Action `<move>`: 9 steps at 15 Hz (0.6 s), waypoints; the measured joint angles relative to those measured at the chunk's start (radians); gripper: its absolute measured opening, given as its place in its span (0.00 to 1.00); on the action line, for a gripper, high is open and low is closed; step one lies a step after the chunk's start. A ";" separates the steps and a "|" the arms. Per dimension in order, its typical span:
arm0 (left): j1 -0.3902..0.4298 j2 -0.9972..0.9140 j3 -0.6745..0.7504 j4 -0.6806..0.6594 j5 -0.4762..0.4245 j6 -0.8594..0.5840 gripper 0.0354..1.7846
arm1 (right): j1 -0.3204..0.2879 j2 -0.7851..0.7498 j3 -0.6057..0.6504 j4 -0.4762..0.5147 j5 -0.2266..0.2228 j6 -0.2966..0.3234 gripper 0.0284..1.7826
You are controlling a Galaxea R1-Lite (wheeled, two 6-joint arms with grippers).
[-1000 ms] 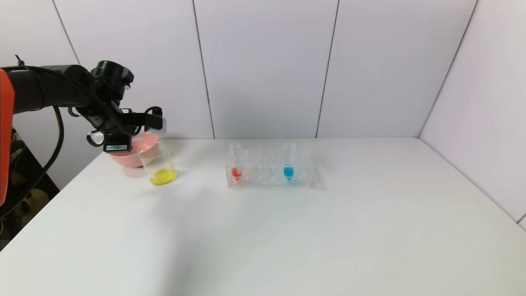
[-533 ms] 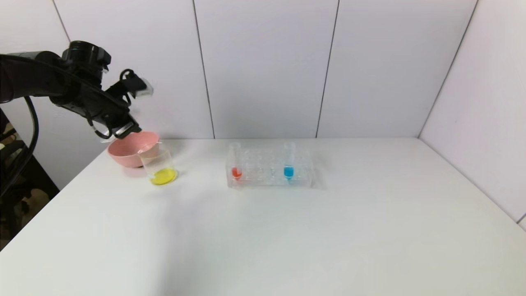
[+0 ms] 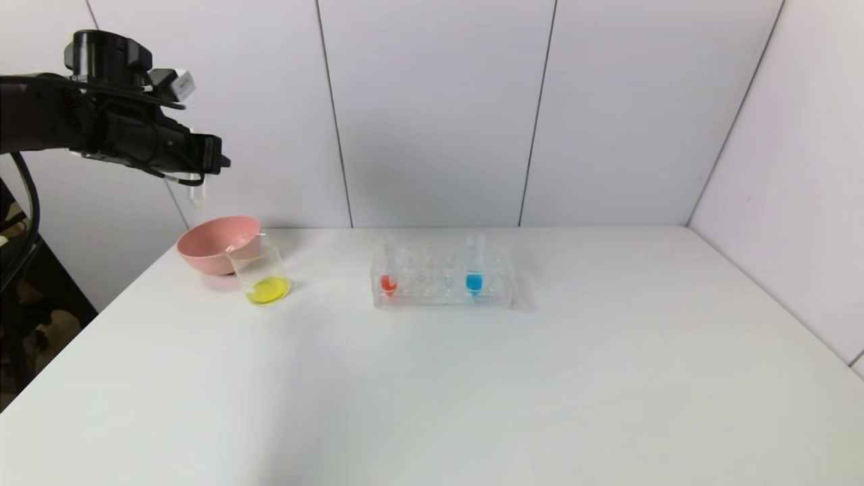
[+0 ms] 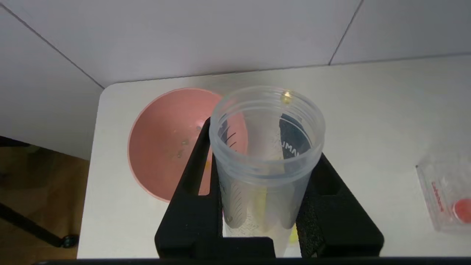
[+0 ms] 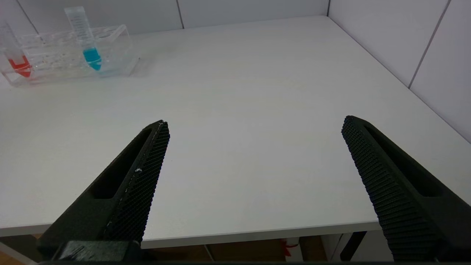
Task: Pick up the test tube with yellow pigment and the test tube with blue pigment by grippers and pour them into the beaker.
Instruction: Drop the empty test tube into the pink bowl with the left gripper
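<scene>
The left pincer [image 4: 265, 206] is clamped on the test tube with yellow pigment [image 4: 266, 154], which now looks nearly drained, only a yellow drop showing at its rim in the left wrist view. In the head view this pincer [image 3: 202, 165] hangs high above the pink bowl [image 3: 216, 250], with the tube hanging down from it, its long axis near upright. The beaker [image 3: 262, 270] stands just beside the bowl on the desk [image 3: 432, 391], with yellow liquid pooled in its bottom, so the yellow pour seems done.

The test tube with blue pigment [image 3: 474, 266] stands upright in the clear tube rack [image 3: 442, 277], toward the rack's right end; the red-tipped tube [image 3: 387, 266] is at the left end. The rack sits well apart from the beaker, to the robot's right of it.

The right pincer [image 5: 254, 154] has its fingers spread wide and holds nothing, low at the near desk edge. From it the blue tube [image 5: 86, 38] lies ahead and toward the robot's left. Being free and on that side, the right arm is probably the better one to take the blue tube, gripping its upright shaft from the side.
</scene>
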 joint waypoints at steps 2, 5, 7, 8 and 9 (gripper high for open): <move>0.026 0.002 0.050 -0.078 0.001 -0.010 0.29 | 0.000 0.000 0.000 0.000 0.000 0.000 0.96; 0.061 0.019 0.128 -0.197 -0.007 -0.011 0.29 | 0.000 0.000 0.000 0.000 0.000 0.000 0.96; 0.085 0.032 0.145 -0.209 -0.008 -0.007 0.29 | 0.000 0.000 0.000 0.000 0.000 0.000 0.96; 0.093 0.039 0.150 -0.221 -0.008 -0.009 0.29 | 0.000 0.000 0.000 0.000 0.000 0.000 0.96; 0.097 0.049 0.152 -0.233 -0.008 -0.010 0.29 | 0.000 0.000 0.000 0.000 0.000 -0.001 0.96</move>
